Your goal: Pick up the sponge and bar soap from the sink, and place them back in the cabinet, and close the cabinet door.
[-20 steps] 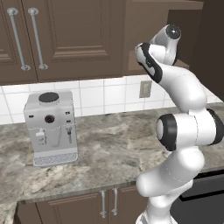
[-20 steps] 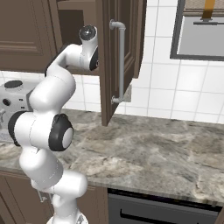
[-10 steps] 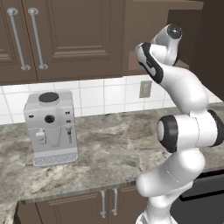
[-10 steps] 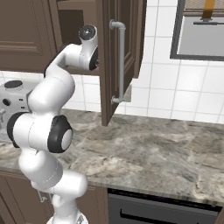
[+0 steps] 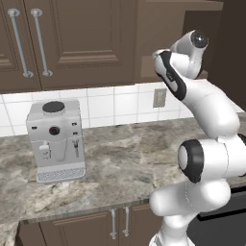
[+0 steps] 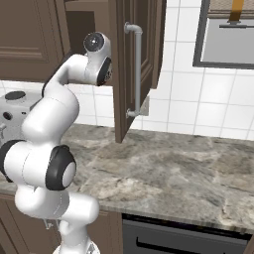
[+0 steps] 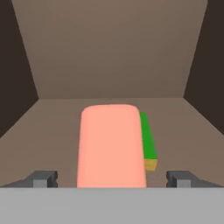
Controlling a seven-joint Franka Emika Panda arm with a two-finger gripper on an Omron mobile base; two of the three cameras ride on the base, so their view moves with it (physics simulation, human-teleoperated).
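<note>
The hand view looks into the cabinet (image 7: pixel 109 52), onto its brown shelf. The salmon-pink bar soap (image 7: pixel 112 146) lies flat on the shelf, just ahead of my gripper (image 7: pixel 112 178). The gripper is open, one fingertip well clear of the bar on each side. The green-and-yellow sponge (image 7: pixel 148 142) lies on the shelf against the soap's right side, partly hidden behind it. From the right base view, the cabinet door (image 6: pixel 124 74) stands open with its silver bar handle (image 6: pixel 137 69), and my arm (image 6: pixel 94 54) reaches in past it. The sink is out of view.
A grey coffee machine (image 5: pixel 55 139) stands on the marbled counter (image 5: pixel 125 168) to the left. A double-door cabinet (image 5: pixel 72 38) hangs left of the open one. A dark oven front (image 6: pixel 173 238) sits below the counter at right.
</note>
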